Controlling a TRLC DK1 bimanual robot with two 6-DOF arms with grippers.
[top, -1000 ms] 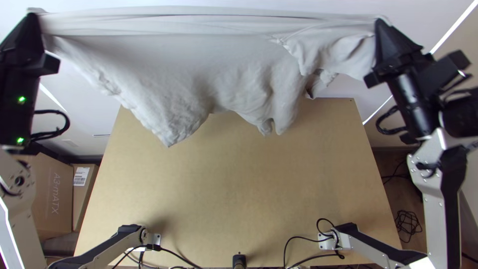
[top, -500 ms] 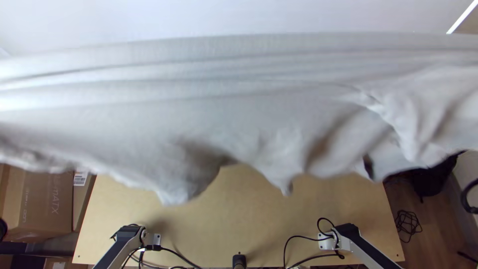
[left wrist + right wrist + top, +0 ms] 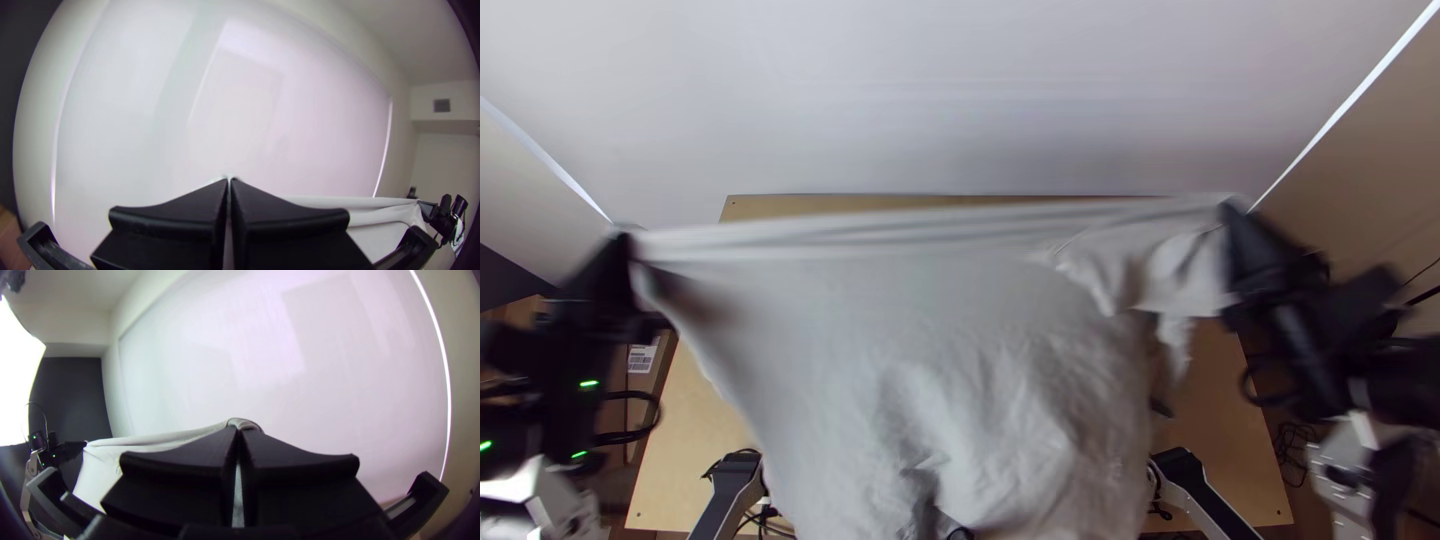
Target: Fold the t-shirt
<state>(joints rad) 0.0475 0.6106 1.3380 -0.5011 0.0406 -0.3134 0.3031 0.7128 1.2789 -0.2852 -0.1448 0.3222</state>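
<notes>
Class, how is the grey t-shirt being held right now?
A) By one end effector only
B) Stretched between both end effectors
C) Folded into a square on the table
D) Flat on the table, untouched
B, its upper edge runs taut from the left end effector to the right end effector.

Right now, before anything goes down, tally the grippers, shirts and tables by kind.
Grippers: 2, the left gripper and the right gripper
Shirts: 1, a pale grey shirt stretched between them
Tables: 1, the wooden table
Total: 4
</notes>
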